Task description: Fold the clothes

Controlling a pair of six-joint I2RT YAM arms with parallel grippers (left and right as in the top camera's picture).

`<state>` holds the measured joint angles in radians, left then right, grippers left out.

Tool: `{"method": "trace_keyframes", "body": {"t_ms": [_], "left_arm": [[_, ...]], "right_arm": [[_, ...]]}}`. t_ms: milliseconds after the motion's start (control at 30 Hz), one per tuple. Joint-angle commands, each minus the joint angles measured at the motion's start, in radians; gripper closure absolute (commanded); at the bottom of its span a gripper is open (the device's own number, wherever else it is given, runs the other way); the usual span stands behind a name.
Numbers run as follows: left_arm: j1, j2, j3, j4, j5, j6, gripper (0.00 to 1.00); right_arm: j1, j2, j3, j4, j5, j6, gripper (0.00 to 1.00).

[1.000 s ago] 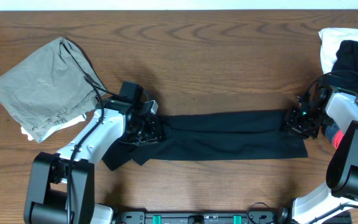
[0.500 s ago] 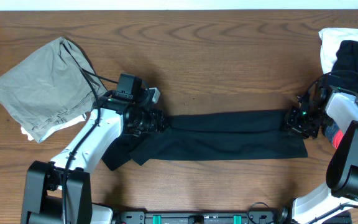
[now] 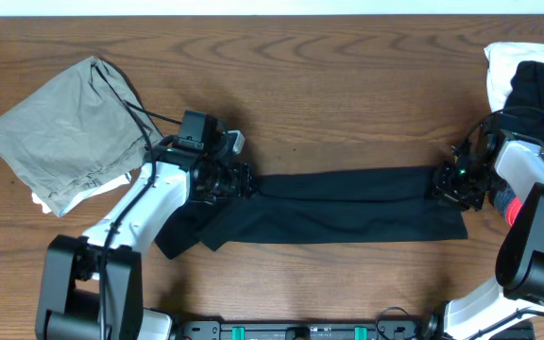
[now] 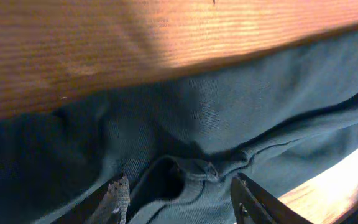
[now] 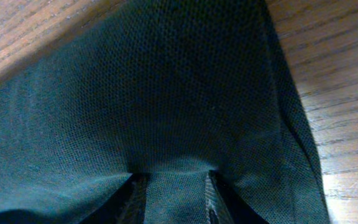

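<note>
Found laid across the middle of the counter (image 3: 348, 85): black garment (image 3: 348, 203), drawn out into a long narrow band between the two arms. Apparently doubled lengthwise already, judging by the layered edges. Left end bunched and spilling toward the near edge in an untidy tail; right end flat and fairly square.

Left gripper (image 3: 244, 179) at the band's left end, fingers (image 4: 118, 198) set apart astride a raised hem fold, not clamped on it as seen from the left wrist. Right gripper (image 3: 447, 184) at the right end, part open over the black garment, cloth lying flat between the fingers in the right wrist view.

Judged about midway on this piece: lengthwise fold apparently made, crosswise folds outstanding, left tail in need of squaring first.

Olive-grey garment (image 3: 64, 132) at far left, well apart from the band, roughly folded and apparently set aside. White garment (image 3: 499, 61) and second black garment (image 3: 541, 85) heaped at far right, unfolded, awaiting attention. Larger share of the task judged remaining
</note>
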<state>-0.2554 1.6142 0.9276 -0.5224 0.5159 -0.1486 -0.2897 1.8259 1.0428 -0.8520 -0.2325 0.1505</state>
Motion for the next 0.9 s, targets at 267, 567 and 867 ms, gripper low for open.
{"method": "trace_keyframes", "body": {"t_ms": [267,567,867], "left_arm": [[-0.061,0.045,0.024,0.037,-0.011,0.012,0.94],[-0.097,-0.025,0.097,0.100,0.008,-0.005,0.94],[-0.217,-0.020,0.100,0.139,0.005,0.108,0.94]], "right_arm": [[0.009,0.056,-0.018,0.007,0.052,-0.010,0.69],[0.008,0.056,-0.018,0.007,0.052,-0.010,0.69],[0.008,0.056,-0.018,0.008,0.053,-0.010,0.68]]}}
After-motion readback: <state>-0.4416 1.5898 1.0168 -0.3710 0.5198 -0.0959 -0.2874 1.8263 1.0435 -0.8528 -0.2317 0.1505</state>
